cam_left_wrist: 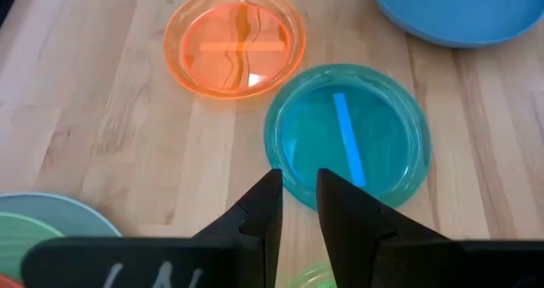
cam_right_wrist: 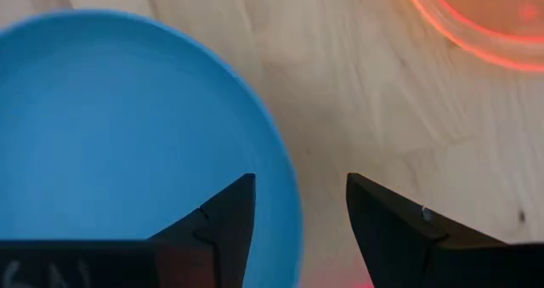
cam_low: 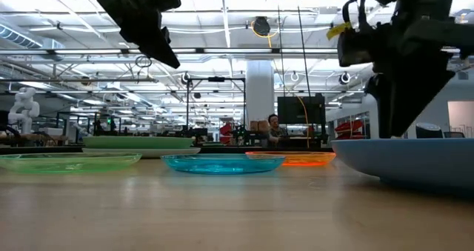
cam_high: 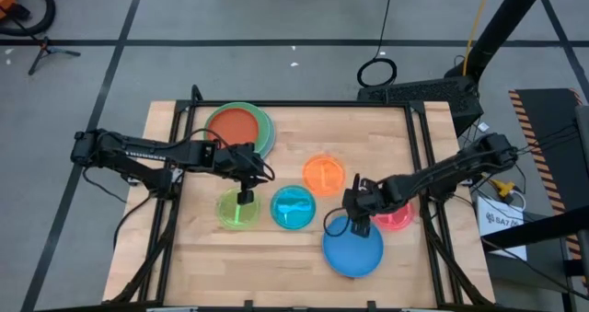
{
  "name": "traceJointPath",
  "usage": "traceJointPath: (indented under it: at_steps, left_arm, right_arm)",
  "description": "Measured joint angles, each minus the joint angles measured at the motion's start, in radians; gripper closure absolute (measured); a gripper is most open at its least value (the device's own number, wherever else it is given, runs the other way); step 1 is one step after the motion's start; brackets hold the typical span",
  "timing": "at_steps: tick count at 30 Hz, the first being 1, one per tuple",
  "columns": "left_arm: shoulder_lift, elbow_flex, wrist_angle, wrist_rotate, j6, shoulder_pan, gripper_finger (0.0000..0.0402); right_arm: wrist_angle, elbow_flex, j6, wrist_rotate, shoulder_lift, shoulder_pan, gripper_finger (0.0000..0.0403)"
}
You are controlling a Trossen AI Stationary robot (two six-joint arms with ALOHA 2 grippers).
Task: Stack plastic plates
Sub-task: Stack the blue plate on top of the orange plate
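Blue plate [cam_high: 353,248] at the near right of the table [cam_high: 202,257], edge just under the right gripper [cam_high: 357,213]. Seen past that gripper's own fingers [cam_right_wrist: 223,224], the plate's rim runs straight into the gap between them, jaws standing wide and holding nothing. So the coming move likely turns on this: rim already lined up between the fingers, plate spreading off to one side, bare wood to the other. Round, so no long axis to speak of. Clearly the nearer arm for this plate.

Pink plate [cam_high: 398,218] touching or just beside the blue one, mostly covered by the right arm; overlap not clear. Orange plate [cam_high: 324,172] and teal plate [cam_high: 294,207] mid-table, apart from each other. Lime plate [cam_high: 238,210] beneath the left gripper [cam_high: 245,198], whose jaws sit nearly closed on nothing visible. Red plate [cam_high: 236,126] stacked on a green plate [cam_high: 267,128] at the far left; a pale blue rim under them shows from the left wrist.

From table height, whether the right fingertips touch the blue plate is hidden.
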Motion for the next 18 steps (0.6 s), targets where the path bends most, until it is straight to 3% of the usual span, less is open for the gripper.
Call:
traceJointPath:
  at_steps: [9, 18]
  left_arm:
    - [0.000, 0.000, 0.008, 0.000, -0.007, -0.006, 0.0319]
    - [0.000, 0.001, 0.030, 0.000, 0.000, -0.006, 0.0319]
  right_arm:
    - [0.025, 0.000, -0.016, 0.025, 0.098, 0.031, 0.0225]
    - [0.027, 0.000, -0.029, 0.073, 0.102, 0.032, 0.0229]
